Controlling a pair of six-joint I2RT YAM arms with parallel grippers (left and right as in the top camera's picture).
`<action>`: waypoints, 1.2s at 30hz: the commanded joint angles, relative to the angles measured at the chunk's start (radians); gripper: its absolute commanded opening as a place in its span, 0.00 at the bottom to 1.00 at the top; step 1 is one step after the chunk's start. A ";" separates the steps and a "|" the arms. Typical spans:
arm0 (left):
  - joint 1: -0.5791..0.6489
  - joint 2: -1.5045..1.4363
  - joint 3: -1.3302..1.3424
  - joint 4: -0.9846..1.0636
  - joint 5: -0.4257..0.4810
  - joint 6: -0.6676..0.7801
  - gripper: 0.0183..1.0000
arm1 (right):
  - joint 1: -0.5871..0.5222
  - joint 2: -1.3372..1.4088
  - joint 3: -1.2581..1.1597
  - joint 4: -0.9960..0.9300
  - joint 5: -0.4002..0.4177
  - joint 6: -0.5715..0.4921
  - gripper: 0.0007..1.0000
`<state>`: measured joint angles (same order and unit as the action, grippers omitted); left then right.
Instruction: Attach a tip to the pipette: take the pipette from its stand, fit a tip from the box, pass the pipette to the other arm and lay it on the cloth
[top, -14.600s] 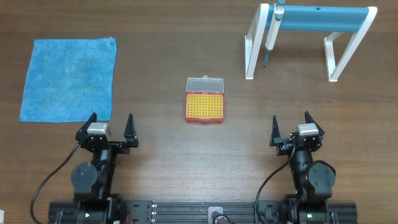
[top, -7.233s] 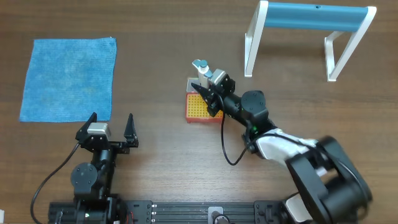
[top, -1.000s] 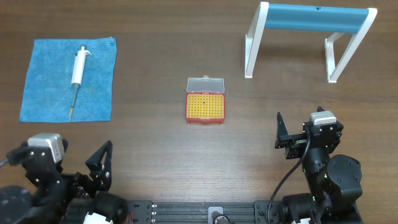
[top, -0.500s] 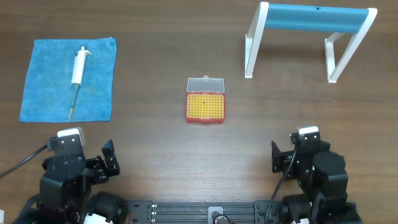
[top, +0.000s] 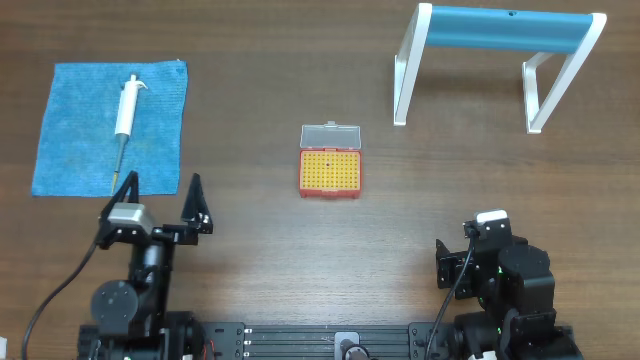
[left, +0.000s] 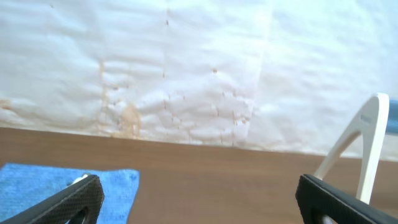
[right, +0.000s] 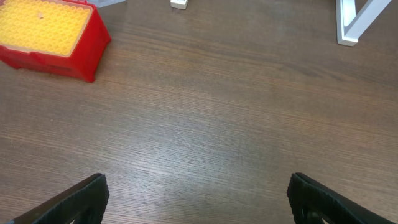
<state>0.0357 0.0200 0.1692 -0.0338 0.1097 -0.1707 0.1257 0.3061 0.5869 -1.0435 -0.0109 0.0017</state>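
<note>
I'm looking at a brown wood-grain table (top: 250, 250). The left wrist view shows a creased white wall (left: 186, 74) behind its far edge. My left gripper (top: 162, 183) hangs with its fingers spread wide and nothing between them. The right gripper (right: 196, 183) is likewise parted and empty, low over bare wood. The pipette (top: 123, 110) lies on the blue cloth (top: 80, 130), ahead of the left gripper and off to its left, with the slim tip end nearest that gripper's left finger. The red tip box (top: 329, 172), lid back, sits ahead and to the left of the right gripper. The white stand (top: 500, 30) is farther ahead of it.
</note>
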 joint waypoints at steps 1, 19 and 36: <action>-0.013 -0.017 -0.113 0.053 0.053 0.041 1.00 | 0.005 -0.007 0.002 0.004 -0.008 0.003 0.93; -0.011 -0.016 -0.164 -0.031 0.053 0.042 1.00 | 0.005 -0.007 0.002 0.004 -0.008 0.003 0.93; -0.011 -0.016 -0.164 -0.031 0.053 0.042 1.00 | -0.098 -0.250 -0.420 0.875 -0.042 -0.049 0.93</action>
<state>0.0273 0.0116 0.0078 -0.0608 0.1440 -0.1444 0.0326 0.0719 0.2615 -0.2268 -0.0322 -0.0170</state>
